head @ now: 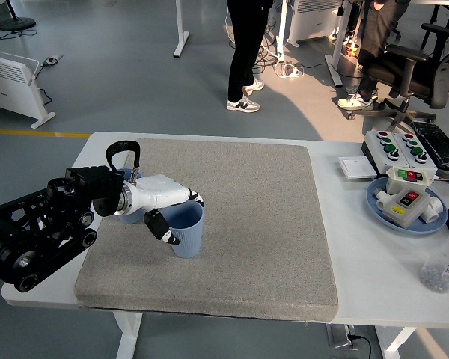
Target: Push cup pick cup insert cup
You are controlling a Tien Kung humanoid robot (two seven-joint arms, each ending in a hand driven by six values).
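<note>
While reaching in low across the near-left corner of the bench [374,258], grips with the left robot hand [173,213] a blue cup [188,233] on the grey mat [254,247]. Thumb [163,229] pressed to the cup's near-left wall, fingers [191,199] curled over the far side of the rim: pinching the cup between them, not spread. Cup upright, base seemingly on the mat, left of the mat's middle. Probably gripped high to leave the lower body free for dropping into another cup. Looks like the pick step, with the lift not yet made.

Just behind the wrist, partly hidden: second cup [129,218], same blue, also on the mat near its left edge. Likely the target for insertion. Close by, so needing only a short carry, but calling first for a lift clear of its rim. Cannot tell whether touching the wrist.

Right robot hand nowhere in view.

Further right, well apart from both cups: clear bottle [441,271], blue plate [379,212] bearing a control box [406,197], then a button panel [393,146] beyond. Kept off the mat, presumably to leave the working area free.

Beyond the bench, on the grey floor: a person's legs [245,52], an office chair [419,67] at far right, a white heater [15,81] at far left. No person's hand near the cups.
</note>
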